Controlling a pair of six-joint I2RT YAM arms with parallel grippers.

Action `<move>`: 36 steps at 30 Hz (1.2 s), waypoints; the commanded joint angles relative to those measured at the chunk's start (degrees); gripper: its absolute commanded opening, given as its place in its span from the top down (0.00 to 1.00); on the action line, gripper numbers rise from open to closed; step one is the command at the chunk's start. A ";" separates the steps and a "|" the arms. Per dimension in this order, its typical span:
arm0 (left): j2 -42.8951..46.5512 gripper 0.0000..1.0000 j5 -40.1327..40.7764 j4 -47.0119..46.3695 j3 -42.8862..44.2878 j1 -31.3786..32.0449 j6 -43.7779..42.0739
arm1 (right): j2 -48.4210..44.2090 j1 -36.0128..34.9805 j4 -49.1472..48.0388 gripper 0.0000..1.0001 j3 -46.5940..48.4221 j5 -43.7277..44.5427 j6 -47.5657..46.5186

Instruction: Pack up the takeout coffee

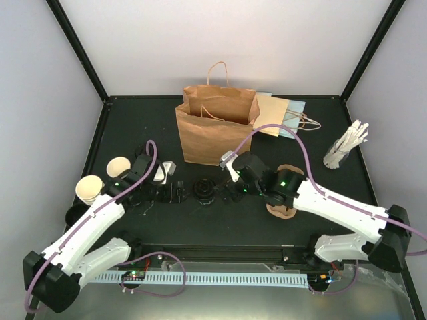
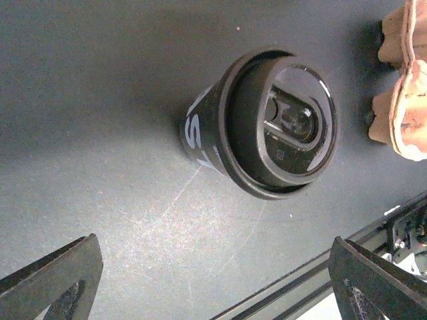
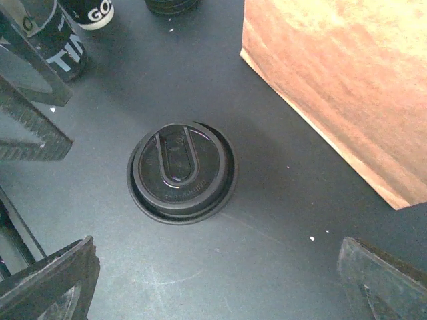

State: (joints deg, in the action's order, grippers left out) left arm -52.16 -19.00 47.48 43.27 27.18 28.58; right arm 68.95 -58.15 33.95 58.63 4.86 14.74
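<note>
Early stage: a lidded cup (image 2: 260, 127) is standing on the tabletop (image 2: 100, 100) before the left claw (image 2: 217, 277), while two open cups (image 1: 119, 167) are sitting at far left. Both it and the right claw (image 3: 213, 280) are gaping, holding nothing; apparently neither bag (image 1: 213, 133) nor carrier (image 2: 407, 80) is holding a cup yet.

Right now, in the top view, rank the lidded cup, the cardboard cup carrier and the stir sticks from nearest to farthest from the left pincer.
From the left pincer:
1. the lidded cup, just ahead of it, mid-table.
2. the cup carrier, farther right, toward the front.
3. the stir sticks, far right, toward the back.
</note>
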 commanded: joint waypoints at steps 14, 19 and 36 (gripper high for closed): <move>3.61 0.07 -17.57 -14.03 -13.57 -2.92 5.82 | 15.69 -2.32 7.06 0.07 11.51 -1.73 -5.15; 2.15 0.18 -20.33 -18.66 -16.31 -2.92 7.41 | 18.85 -2.73 7.97 0.12 13.97 -2.11 -5.25; -1.08 0.39 -21.77 -28.34 -18.64 -6.57 11.03 | 28.14 -2.60 8.15 0.10 19.01 -2.99 -5.59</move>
State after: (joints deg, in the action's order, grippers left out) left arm -52.36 -38.41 23.33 24.95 21.89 38.41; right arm 96.47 -60.73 41.74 75.61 1.56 9.65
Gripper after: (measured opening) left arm 0.614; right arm 0.902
